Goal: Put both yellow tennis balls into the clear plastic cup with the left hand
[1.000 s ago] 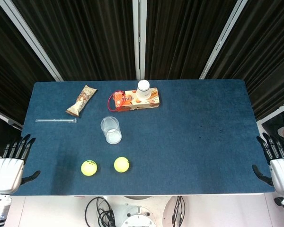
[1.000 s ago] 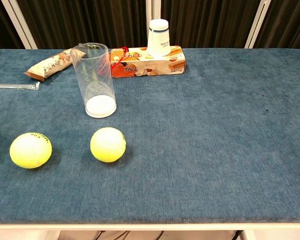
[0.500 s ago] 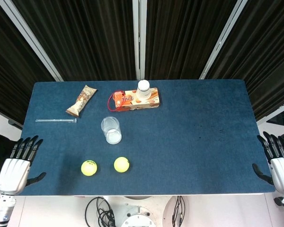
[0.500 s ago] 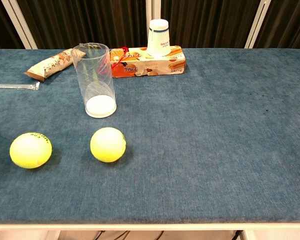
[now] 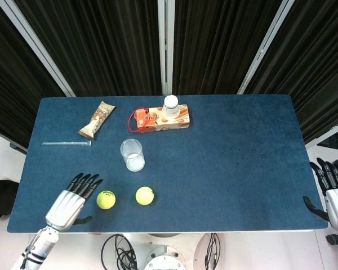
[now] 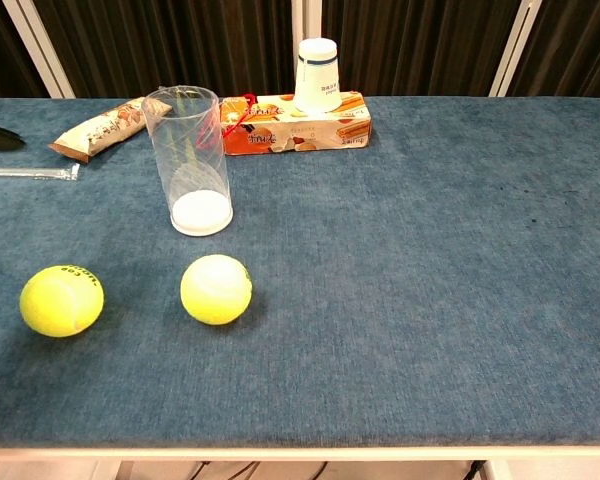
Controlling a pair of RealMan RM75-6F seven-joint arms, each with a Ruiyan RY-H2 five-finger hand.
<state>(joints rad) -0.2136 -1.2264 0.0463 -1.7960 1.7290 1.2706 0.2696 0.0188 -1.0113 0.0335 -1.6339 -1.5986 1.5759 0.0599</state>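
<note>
Left robot hand (image 5: 72, 201) spread, empty, beside left tennis ball (image 5: 106, 199); right robot hand (image 5: 333, 191) apparently spread.

Blue-clothed table (image 5: 231, 163), two tennis balls (image 5: 106, 199) (image 5: 145, 196), clear cup (image 5: 132, 154), snack bar (image 5: 97, 119), orange carton (image 5: 160, 118), clear stick (image 5: 66, 143)

Nothing reads clearly: the orange box (image 6: 298, 122) carries print too small to make out, and the left ball (image 6: 62, 300) a blurred dark mark.
</note>
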